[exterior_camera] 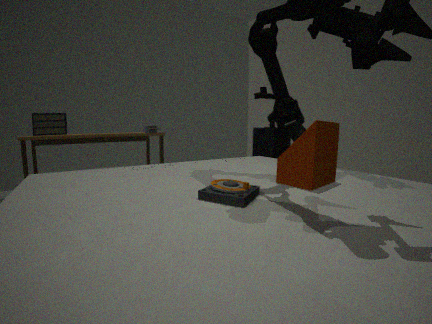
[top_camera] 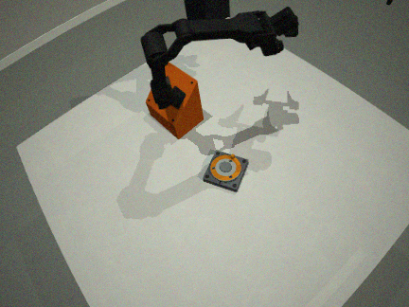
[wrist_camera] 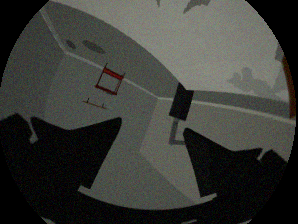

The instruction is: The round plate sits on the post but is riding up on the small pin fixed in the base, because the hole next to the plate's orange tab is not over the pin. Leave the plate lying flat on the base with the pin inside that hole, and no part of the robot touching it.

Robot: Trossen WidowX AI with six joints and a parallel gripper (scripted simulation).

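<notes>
Closest in: the grey base (exterior_camera: 227, 195) with the round plate (top_camera: 227, 167) on its post, tab (top_camera: 233, 155) side riding up off the pin. Gripper (top_camera: 284, 28) hangs high, well away, wide open, empty.

Bare lab room (grey walls): white table (exterior_camera: 125, 240), wooden bench (exterior_camera: 90, 137).

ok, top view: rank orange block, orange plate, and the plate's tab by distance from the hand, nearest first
1. Orange block: nearest, below and left of the hand, under the arm's base.
2. Tab: on the plate's upper right edge, the side facing the hand.
3. Orange plate: on the grey base, mid-table; its centre sits just past the tab.

The hand is open, raised at the top of the frame.
</notes>
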